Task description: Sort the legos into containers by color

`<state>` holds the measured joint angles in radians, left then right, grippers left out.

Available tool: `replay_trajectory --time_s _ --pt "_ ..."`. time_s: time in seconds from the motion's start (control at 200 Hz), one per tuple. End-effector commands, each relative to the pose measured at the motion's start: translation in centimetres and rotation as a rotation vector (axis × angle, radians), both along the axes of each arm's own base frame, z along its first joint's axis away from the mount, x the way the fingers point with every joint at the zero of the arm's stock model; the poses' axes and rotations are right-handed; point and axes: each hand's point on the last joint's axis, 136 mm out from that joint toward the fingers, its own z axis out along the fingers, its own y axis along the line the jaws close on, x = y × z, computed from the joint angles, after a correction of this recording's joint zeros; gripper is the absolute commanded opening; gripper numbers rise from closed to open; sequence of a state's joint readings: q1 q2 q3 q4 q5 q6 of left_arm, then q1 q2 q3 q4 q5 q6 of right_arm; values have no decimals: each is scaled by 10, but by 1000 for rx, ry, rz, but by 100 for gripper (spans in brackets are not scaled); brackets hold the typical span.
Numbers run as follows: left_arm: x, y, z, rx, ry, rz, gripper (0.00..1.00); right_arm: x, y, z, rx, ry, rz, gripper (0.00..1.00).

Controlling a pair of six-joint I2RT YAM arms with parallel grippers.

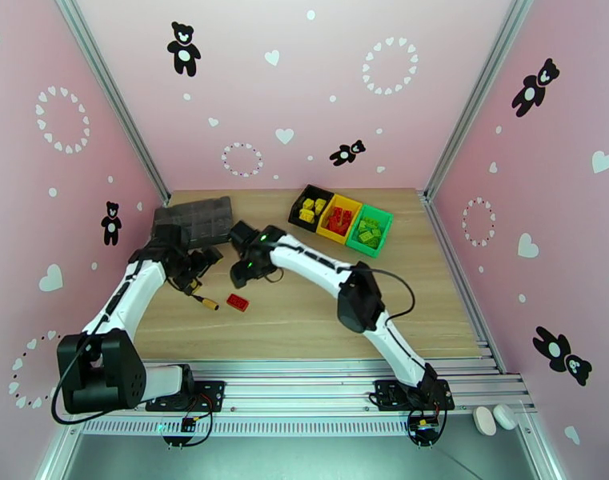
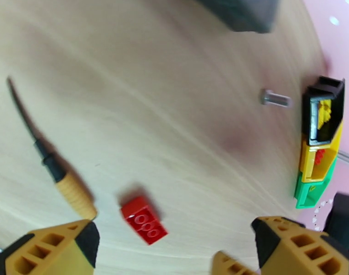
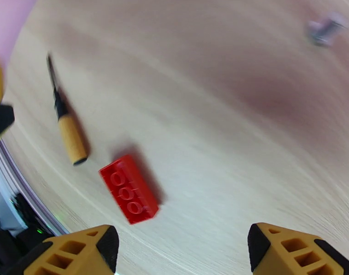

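Your left tool [image 2: 174, 246] is released, its jaws spread wide with nothing between them and nothing touching them. Your right tool [image 3: 182, 247] is the same, open and empty. Both hang low over the tabletop [image 2: 151, 88] and lean toward one spot, so I judge both are lined up on the one loose brick.

That red lego [image 2: 143, 220] lies flat, hollow underside up, just ahead of the left tool's opening. It is just ahead of the right tool's opening too, and apart from both.

Just beyond it, on the same side for both tools, lies the orange-handled screwdriver [image 2: 73, 195], near but not touching. It is no part of the sort, so keep your jaws off it.

Farther ahead, toward the other side, a small metal bolt [image 2: 274, 98] lies alone.

Beyond the bolt stand the containers [image 2: 307, 159] in a row. The sorted legos [image 1: 370, 231] show yellow in the black bin, red in the yellow and green in the green, so this brick likely belongs in the yellow one.

Farthest ahead of the left tool sits the dark organizer tray [image 1: 200, 214].
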<state>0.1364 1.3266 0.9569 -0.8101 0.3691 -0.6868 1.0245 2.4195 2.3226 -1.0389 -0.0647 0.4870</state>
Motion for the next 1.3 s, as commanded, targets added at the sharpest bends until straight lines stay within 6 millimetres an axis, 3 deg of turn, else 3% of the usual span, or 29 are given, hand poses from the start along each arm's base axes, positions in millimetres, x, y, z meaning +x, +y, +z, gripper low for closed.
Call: replay_trajectory --time_s 0.0,0.195,0.35,0.521,0.816,0.971,1.141,1.296 --pt "-19 7 -8 -75 29 40 96 -18 6 -22 -98 -44 113 78" --pt "-37 20 -14 -91 54 60 96 -40 18 -51 -155 -57 166 74" --pt "-44 20 -15 -86 60 48 96 -39 14 -74 -201 -48 123 69" --pt "-50 18 -18 -90 70 44 96 -32 14 -83 -215 -65 89 68" --pt "-51 17 -20 -93 74 42 95 -27 19 -87 -181 -46 50 60" --pt "-49 17 -19 -95 68 48 96 -28 23 -86 -163 -35 51 49" --pt "-43 17 -18 -111 53 62 96 -25 20 -74 -144 -24 28 38" --pt "-37 10 -23 -157 47 84 95 -12 4 -53 -114 -9 -40 35"
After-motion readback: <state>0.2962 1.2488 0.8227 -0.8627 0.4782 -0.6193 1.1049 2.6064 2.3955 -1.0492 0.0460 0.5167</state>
